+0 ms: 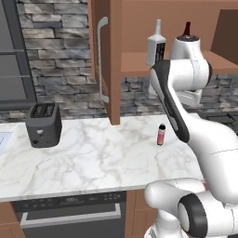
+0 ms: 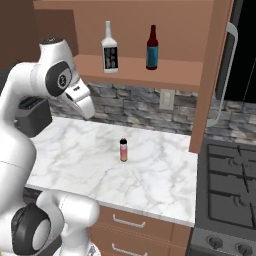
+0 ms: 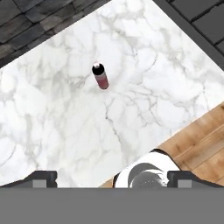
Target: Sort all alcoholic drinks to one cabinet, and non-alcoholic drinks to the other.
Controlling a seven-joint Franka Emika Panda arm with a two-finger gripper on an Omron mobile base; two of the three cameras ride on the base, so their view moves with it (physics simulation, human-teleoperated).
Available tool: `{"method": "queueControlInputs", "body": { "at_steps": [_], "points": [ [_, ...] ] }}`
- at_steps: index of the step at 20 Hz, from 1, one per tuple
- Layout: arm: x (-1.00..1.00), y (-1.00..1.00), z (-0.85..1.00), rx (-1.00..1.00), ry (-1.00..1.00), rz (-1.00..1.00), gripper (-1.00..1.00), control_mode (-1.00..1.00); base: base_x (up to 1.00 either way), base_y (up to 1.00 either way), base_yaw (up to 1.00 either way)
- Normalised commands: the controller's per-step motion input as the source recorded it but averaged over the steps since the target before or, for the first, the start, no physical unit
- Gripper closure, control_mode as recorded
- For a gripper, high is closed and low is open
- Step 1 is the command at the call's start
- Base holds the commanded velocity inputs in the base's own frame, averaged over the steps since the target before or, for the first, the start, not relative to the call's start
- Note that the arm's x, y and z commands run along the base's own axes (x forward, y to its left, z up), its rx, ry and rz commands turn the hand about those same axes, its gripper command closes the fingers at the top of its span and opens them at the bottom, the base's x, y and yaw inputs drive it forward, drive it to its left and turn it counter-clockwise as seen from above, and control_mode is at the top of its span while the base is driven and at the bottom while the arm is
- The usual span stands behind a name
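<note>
Two alcoholic bottles stand upright on the open cabinet shelf (image 2: 165, 70): the whitish square-bodied bottle (image 2: 109, 49) with its black label, and to its right, well apart, the slim dark-brown bottle (image 2: 152, 49) with red cap and blue label. Below them, the tiny pink bottle (image 2: 123, 149) with a black cap stands upright alone on the marble desk (image 2: 75, 150), in front of the stone backsplash. A dark toaster (image 1: 43, 124) sits far off on the desk. The gripper (image 3: 112, 179) hangs high over the desk with its jaws spread wide and released, grasping nothing; the pink bottle lies well ahead of its fingertips.
</note>
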Motion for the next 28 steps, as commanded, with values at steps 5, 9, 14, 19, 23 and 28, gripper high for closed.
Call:
{"method": "queueControlInputs", "body": {
  "at_steps": [5, 9, 14, 19, 23, 28],
  "points": [
    [0.27, 0.00, -0.20, -0.04, 0.00, -0.05, -1.00, -1.00, 0.00, 0.00, 0.00],
    [0.30, 0.00, -0.34, -0.04, 0.00, -0.03, -1.00, -1.00, 0.00, 0.00, 0.00],
    [0.14, -0.08, -0.33, -0.03, 0.00, 0.00, -1.00, -1.00, 0.00, 0.00, 0.00],
    [0.05, 0.00, -0.38, -0.04, -0.05, 0.00, -1.00, -1.00, 0.00, 0.00, 0.00],
    [0.14, 0.00, -0.35, -0.08, -0.10, 0.00, -1.00, -1.00, 0.00, 0.00, 0.00],
    [0.34, 0.00, -0.13, -0.10, -0.07, -0.08, -1.00, -1.00, 0.00, 0.00, 0.00]
  ]
}}
